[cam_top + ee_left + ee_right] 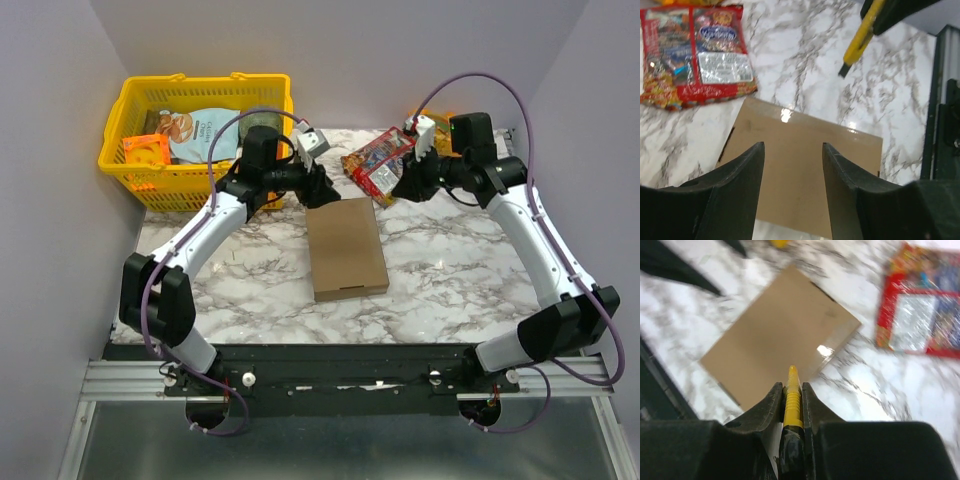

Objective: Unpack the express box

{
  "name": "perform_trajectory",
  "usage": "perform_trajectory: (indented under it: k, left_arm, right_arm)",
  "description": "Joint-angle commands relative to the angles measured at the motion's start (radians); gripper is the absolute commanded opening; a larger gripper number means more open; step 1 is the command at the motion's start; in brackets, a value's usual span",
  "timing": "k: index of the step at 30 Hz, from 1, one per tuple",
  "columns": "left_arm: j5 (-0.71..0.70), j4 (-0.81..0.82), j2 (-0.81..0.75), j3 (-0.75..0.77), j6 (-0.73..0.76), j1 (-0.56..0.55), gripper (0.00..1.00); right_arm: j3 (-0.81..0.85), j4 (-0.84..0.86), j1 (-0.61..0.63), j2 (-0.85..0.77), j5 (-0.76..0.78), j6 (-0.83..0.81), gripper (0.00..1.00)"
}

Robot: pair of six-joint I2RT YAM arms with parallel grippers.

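The flat brown cardboard express box (346,248) lies shut in the middle of the white marble worktop (450,265). In the top view its long sides run from 6 o'clock to 12 o'clock.

The left claw (318,187) is over the far edge of the box, at about 11 o'clock from the box's middle. Its two black fingers (735,180) are partly open and hold nothing. From the left wrist, the box shows below and between them.

The right claw (402,188) is at about 1 o'clock from the box, off to its side. Its fingers are squeezed tight on a thin yellow tool (792,405) that pokes out toward the box. The tool has a dark tip.

A shiny red snack packet (378,163) lies flat on the worktop at 1 o'clock, near the box's far right corner but not touching it.

A yellow plastic basket (185,185) with handles sits at 10 o'clock, at the far left of the worktop. In it lie a pale blue packet (200,130) and an orange packet (143,155).
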Motion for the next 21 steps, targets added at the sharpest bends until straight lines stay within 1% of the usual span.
perform_trajectory:
  k: [1,2,3,4,5,6,8,9,11,12,15,17,21]
  left_arm:
    - [-0.242,-0.112,-0.037,-0.099,0.132,-0.024,0.57]
    - [-0.258,-0.117,-0.024,-0.118,0.140,-0.025,0.56]
    - [-0.250,-0.158,-0.018,-0.123,0.194,-0.025,0.50]
    - [-0.247,-0.190,-0.012,-0.126,0.244,-0.027,0.48]
    - [-0.259,-0.215,-0.009,-0.138,0.267,-0.028,0.45]
    - [-0.271,-0.244,-0.010,-0.149,0.290,-0.028,0.39]
    - [-0.301,-0.276,-0.026,-0.184,0.324,-0.028,0.31]
    - [-0.308,-0.308,-0.030,-0.196,0.351,-0.028,0.24]
    - [-0.311,-0.324,-0.046,-0.237,0.406,-0.028,0.19]
    - [-0.310,-0.333,-0.047,-0.248,0.422,-0.030,0.14]
    - [-0.314,-0.365,-0.021,-0.258,0.457,-0.039,0.10]
    - [-0.325,-0.384,0.015,-0.250,0.486,-0.059,0.10]
    - [-0.325,-0.397,0.042,-0.256,0.532,-0.100,0.10]
  right_arm:
    - [-0.137,0.209,-0.005,-0.094,0.478,0.217,0.00]
    - [-0.182,0.261,-0.004,-0.120,0.590,0.235,0.00]
    - [-0.209,0.287,-0.005,-0.131,0.638,0.253,0.00]
    - [-0.229,0.310,-0.004,-0.140,0.661,0.255,0.00]
    - [-0.245,0.336,-0.004,-0.145,0.657,0.249,0.00]
    - [-0.263,0.336,-0.005,-0.140,0.640,0.237,0.01]
    - [-0.288,0.347,-0.005,-0.143,0.623,0.241,0.00]
    - [-0.320,0.359,-0.004,-0.149,0.617,0.229,0.00]
    - [-0.349,0.405,-0.004,-0.145,0.614,0.220,0.01]
    - [-0.358,0.421,-0.005,-0.139,0.617,0.214,0.00]
    - [-0.352,0.467,-0.004,-0.082,0.615,0.205,0.01]
    - [-0.329,0.500,-0.001,-0.022,0.601,0.192,0.00]
    - [-0.279,0.539,0.030,0.093,0.601,0.111,0.00]
